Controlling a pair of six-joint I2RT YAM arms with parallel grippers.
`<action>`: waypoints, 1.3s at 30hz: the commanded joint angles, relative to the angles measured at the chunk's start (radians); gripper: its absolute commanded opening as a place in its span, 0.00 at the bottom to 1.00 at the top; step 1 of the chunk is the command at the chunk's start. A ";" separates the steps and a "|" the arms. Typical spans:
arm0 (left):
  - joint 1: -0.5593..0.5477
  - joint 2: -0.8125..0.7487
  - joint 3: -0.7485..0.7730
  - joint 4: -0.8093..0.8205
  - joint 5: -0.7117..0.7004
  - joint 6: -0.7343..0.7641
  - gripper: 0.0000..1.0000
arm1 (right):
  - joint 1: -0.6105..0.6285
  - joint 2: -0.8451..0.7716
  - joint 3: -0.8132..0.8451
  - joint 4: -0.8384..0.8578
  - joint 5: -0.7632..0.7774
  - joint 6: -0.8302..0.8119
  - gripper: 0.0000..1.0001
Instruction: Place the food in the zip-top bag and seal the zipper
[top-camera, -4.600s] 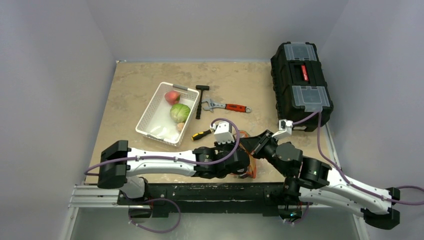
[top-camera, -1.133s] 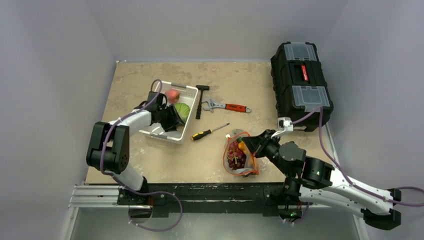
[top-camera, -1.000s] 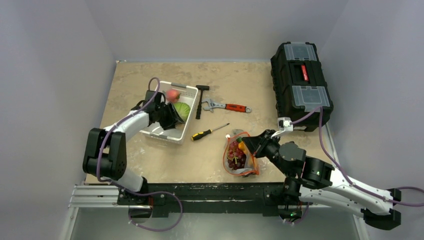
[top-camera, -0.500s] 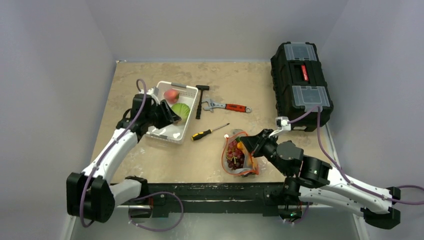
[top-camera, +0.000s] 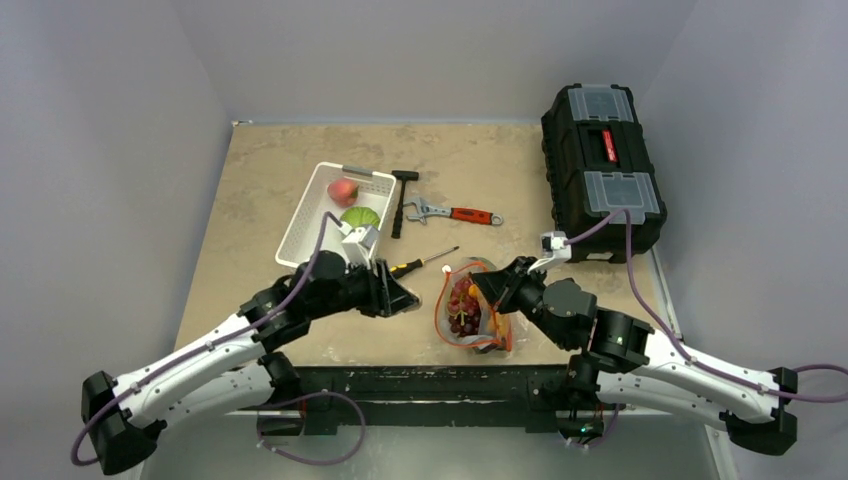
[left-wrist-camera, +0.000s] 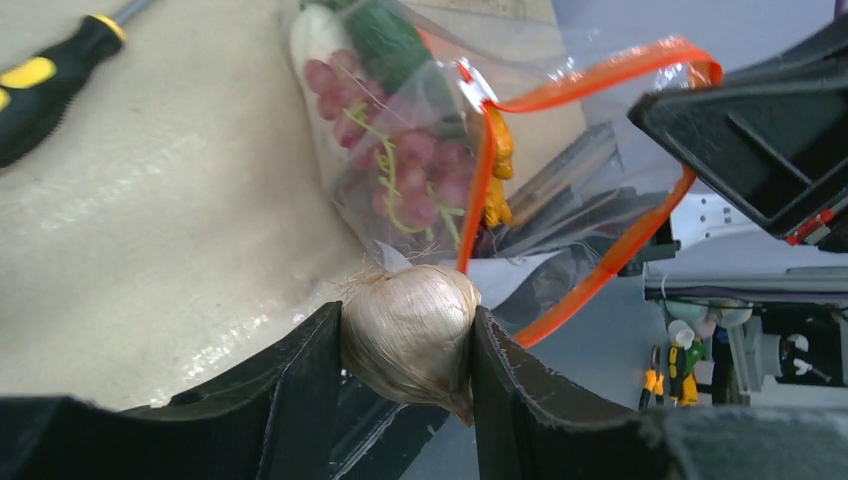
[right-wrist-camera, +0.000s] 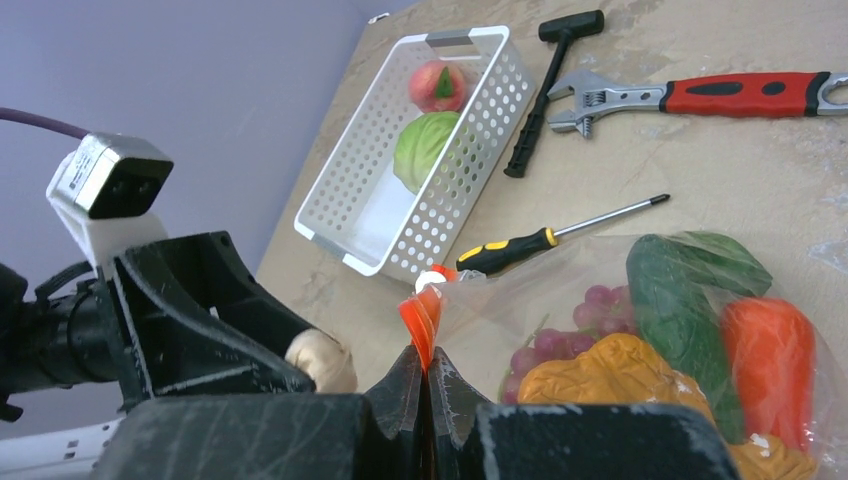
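Two claws busy. Left claw pinching toy garlic bulb, likely light, hard, slick, just beside zip-top bag, lower centre of top view, above counter. Right claw pressed together on zipper; floppy film best held by that strip.

Top camera looks down from the near side; close wrist cameras face each other across the zip-top bag
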 joint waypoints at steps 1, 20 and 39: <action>-0.183 0.065 0.084 0.064 -0.185 -0.029 0.16 | 0.001 0.007 0.045 0.071 -0.002 -0.010 0.00; -0.450 0.499 0.377 0.068 -0.427 0.033 0.20 | 0.001 -0.029 0.042 0.081 -0.033 0.032 0.00; -0.457 0.585 0.236 0.254 -0.338 -0.113 0.37 | 0.001 -0.054 0.029 0.071 -0.037 0.054 0.00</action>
